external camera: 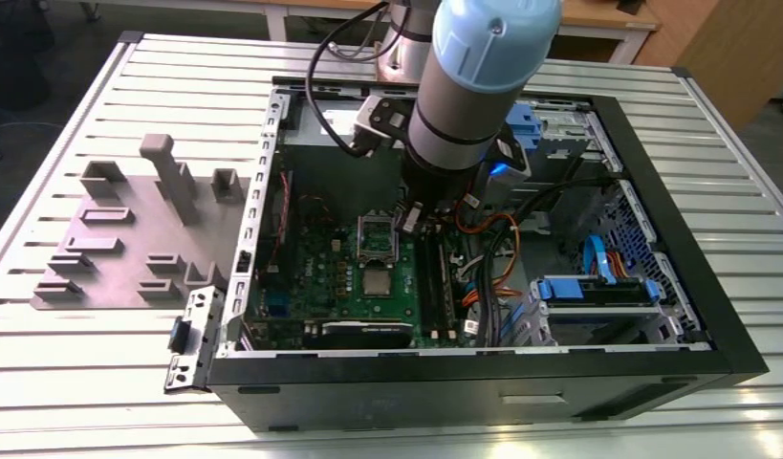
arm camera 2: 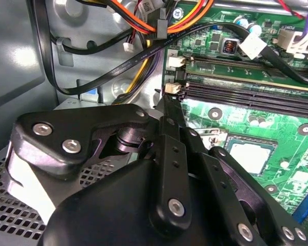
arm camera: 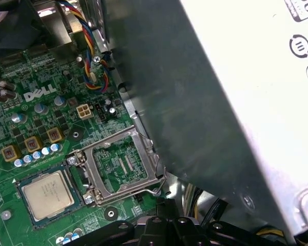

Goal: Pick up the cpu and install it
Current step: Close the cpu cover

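Observation:
The cpu (arm camera: 47, 192) is a small silvery square with a pale rim, lying flat in its black socket on the green motherboard (arm camera: 36, 120). The silver socket frame (arm camera: 124, 161) stands swung open beside it. In the exterior view the cpu (external camera: 376, 280) lies in the middle of the motherboard (external camera: 321, 277), inside the open computer case (external camera: 493, 368). My gripper (external camera: 410, 220) hangs a little above the board, beside the open frame (external camera: 376, 237). In the second wrist view the gripper (arm camera 2: 163, 102) looks shut with nothing in it, and the cpu (arm camera 2: 251, 156) lies apart from it.
Black and coloured cables (arm camera 2: 118, 61) run close to the gripper, and black memory slots (arm camera 2: 246, 92) lie beside the socket. A grey case wall (arm camera: 195, 102) stands close by. On the exterior view's left, a grey plate with holder blocks (external camera: 136, 229) sits on the slatted table (external camera: 97, 382).

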`<state>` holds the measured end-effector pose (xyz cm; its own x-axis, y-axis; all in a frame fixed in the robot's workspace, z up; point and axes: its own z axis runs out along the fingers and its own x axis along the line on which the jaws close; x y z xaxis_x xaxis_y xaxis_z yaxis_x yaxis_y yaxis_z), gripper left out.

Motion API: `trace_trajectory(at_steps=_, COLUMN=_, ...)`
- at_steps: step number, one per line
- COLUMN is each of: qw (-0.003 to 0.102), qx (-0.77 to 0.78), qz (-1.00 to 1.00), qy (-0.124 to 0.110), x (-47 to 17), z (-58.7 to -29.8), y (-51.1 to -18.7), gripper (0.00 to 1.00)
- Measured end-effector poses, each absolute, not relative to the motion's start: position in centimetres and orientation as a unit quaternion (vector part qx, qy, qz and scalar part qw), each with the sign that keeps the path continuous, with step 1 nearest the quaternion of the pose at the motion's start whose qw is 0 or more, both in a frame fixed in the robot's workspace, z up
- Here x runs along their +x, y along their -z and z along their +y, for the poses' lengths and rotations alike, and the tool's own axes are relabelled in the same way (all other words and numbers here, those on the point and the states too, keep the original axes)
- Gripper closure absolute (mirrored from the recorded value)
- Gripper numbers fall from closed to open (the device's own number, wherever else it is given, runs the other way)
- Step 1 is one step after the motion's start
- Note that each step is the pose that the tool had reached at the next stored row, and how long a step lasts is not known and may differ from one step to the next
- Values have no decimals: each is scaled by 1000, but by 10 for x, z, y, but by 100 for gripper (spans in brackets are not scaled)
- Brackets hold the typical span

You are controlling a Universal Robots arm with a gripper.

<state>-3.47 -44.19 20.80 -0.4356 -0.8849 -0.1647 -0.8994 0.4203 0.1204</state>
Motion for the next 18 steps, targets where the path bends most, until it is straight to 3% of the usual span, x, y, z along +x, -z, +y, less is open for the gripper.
trace_trajectory(at_steps=18, qw=44, qx=-529, qz=841, qy=-106, x=-35, z=-442, y=-203, gripper=89)
